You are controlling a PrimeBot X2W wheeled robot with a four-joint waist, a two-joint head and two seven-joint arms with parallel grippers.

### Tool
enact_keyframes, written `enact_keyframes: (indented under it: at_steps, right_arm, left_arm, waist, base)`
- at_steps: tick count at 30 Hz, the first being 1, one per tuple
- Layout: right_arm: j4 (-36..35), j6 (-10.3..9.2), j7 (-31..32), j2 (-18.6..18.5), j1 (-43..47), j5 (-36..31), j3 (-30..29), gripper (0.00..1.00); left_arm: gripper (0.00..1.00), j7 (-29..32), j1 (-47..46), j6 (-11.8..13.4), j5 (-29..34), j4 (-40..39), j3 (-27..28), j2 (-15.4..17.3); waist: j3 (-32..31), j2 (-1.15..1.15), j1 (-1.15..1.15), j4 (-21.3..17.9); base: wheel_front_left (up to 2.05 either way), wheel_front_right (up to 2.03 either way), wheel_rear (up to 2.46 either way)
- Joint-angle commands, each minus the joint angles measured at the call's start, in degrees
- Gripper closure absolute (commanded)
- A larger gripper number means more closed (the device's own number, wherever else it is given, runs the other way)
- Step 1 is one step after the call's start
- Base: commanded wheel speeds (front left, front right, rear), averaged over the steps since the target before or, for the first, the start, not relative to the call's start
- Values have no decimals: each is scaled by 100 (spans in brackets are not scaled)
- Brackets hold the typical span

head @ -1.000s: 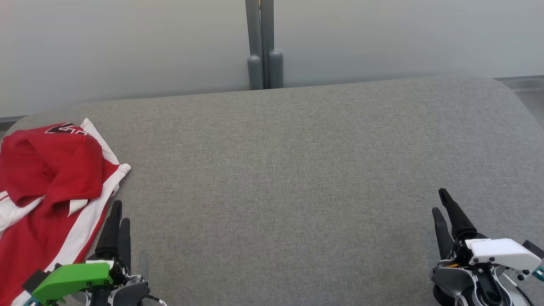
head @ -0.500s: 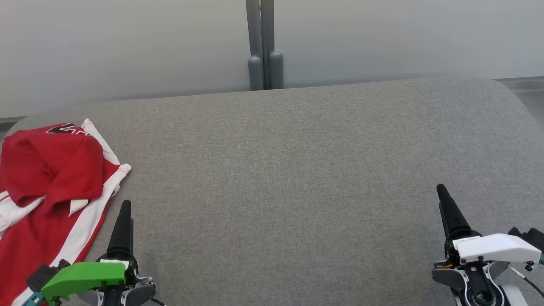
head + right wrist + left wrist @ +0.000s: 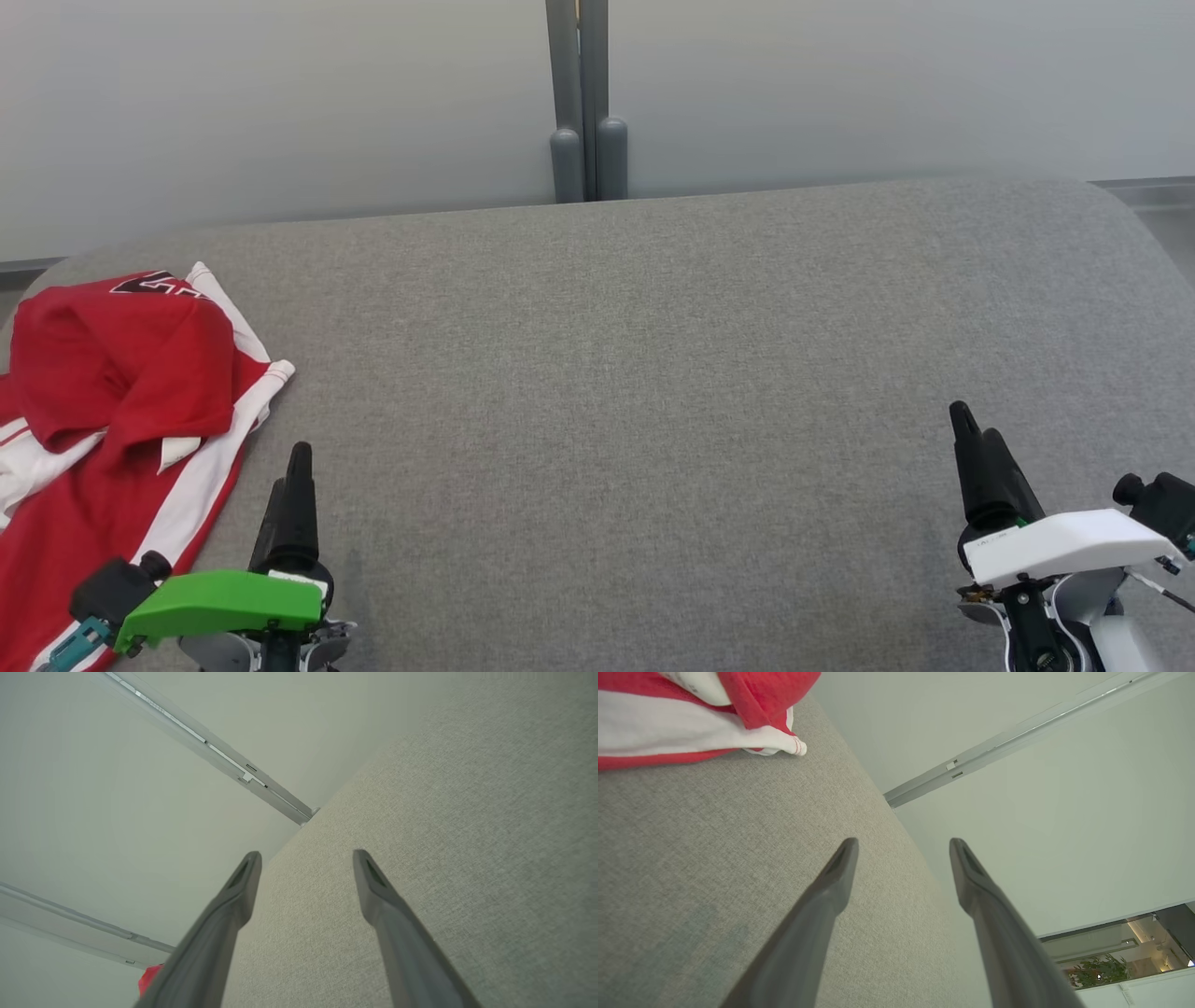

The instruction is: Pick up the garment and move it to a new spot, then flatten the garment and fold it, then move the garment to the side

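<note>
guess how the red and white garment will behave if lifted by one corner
Probably floppy: the garment lies crumpled in soft folds, so it would likely sag and unfurl. It looks thin, so likely light. Pushed, it may bunch up on the grey fabric surface.

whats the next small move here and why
Probably swing the left gripper leftward onto the garment: it lies bunched, unfolded, just beside that open, empty gripper, while the right gripper is far across the grey surface.

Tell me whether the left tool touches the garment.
Apart. In the left wrist view, bare grey cushion separates the garment from the left tool.
</note>
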Motion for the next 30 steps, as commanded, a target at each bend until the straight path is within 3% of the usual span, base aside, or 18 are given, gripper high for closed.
enact_keyframes:
  at_steps: [1,30]
  right_arm:
    - [-117,3,-87,-78,-28,-373,30,0]
    - [44,3,-604,-185,86,-2889,311,0]
  left_arm:
    - [0,-73,-72,-13,324,-67,-45,62]
    - [0,-569,-75,-16,2744,31,-535,306]
  waist:
    - [-9,0,0,4]
    - [-46,0,0,86]
  base:
    - [0,0,0]
    - [0,0,0]
